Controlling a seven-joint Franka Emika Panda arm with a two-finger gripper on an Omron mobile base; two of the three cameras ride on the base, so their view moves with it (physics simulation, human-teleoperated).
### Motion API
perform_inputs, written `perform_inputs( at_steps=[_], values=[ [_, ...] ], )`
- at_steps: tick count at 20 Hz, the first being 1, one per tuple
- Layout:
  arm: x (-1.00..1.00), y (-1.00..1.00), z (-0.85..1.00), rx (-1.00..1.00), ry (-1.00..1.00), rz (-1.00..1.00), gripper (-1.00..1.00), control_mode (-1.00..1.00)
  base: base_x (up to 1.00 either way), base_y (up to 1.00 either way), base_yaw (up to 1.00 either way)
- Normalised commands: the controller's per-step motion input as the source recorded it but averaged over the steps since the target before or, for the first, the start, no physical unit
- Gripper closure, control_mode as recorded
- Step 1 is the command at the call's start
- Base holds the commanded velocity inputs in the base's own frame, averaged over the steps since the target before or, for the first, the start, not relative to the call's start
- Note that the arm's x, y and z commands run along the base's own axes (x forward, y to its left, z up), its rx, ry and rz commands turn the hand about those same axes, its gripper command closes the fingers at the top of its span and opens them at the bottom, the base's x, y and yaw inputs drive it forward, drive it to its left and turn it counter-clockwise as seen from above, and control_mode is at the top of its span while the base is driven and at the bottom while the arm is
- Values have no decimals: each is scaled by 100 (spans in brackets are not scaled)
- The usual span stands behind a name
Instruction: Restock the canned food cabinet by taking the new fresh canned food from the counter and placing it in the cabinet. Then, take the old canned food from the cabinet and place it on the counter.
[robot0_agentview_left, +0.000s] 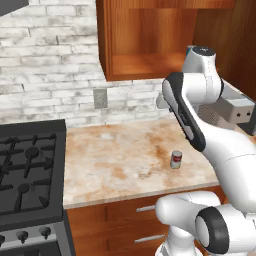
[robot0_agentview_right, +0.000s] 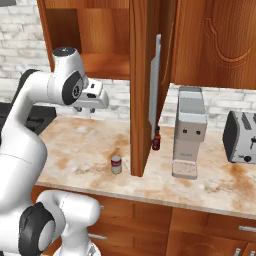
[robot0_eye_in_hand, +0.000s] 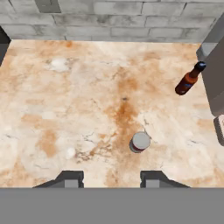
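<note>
The red tin (robot0_eye_in_hand: 140, 142) stands upright on the counter (robot0_eye_in_hand: 65, 109), its long axis vertical and its silver lid facing up toward the hand camera. In the hand view it sits just ahead of the fingertips (robot0_eye_in_hand: 151, 179), closer to the right-hand one than to the other, so it lies off the midline of the gap. From the base cameras the same tin (robot0_agentview_left: 176, 159) (robot0_agentview_right: 116, 164) is near the counter's front edge, with the open cabinet door hanging close beside it.

It looks like a small, rigid metal can: probably light to moderate in weight, stiff enough to take a firm squeeze, with a smooth label that may slip if held lightly. The best hold is likely across the round side wall at about mid-height, fingers on opposite sides, keeping it upright.

The gripper (robot0_eye_in_hand: 111, 179) hovers well above the counter, its fingers spread wide and holding nothing. The gap looks ample for the tin.

Beyond the tin, farther from the fingers and to the right, a brown bottle (robot0_eye_in_hand: 189, 78) stands beside a grey appliance (robot0_eye_in_hand: 214, 74). The brick wall (robot0_eye_in_hand: 131, 22) lies past the far edge. The cabinet (robot0_agentview_left: 150, 45) hangs open above, with its visible shelf bare.
</note>
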Motion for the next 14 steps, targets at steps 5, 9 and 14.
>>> perform_inputs(
  at_steps=[5, 9, 14],
  values=[
    [-6, -40, -12, 8, 0, -1, -100, -100, 0, 0, 0],
    [-7, -54, -51, 10, 0, -6, -100, -100, 0, 0, 0],
    [0, -22, -99, 0, 0, -4, -100, -100, 0, 0, 0]
  ],
)
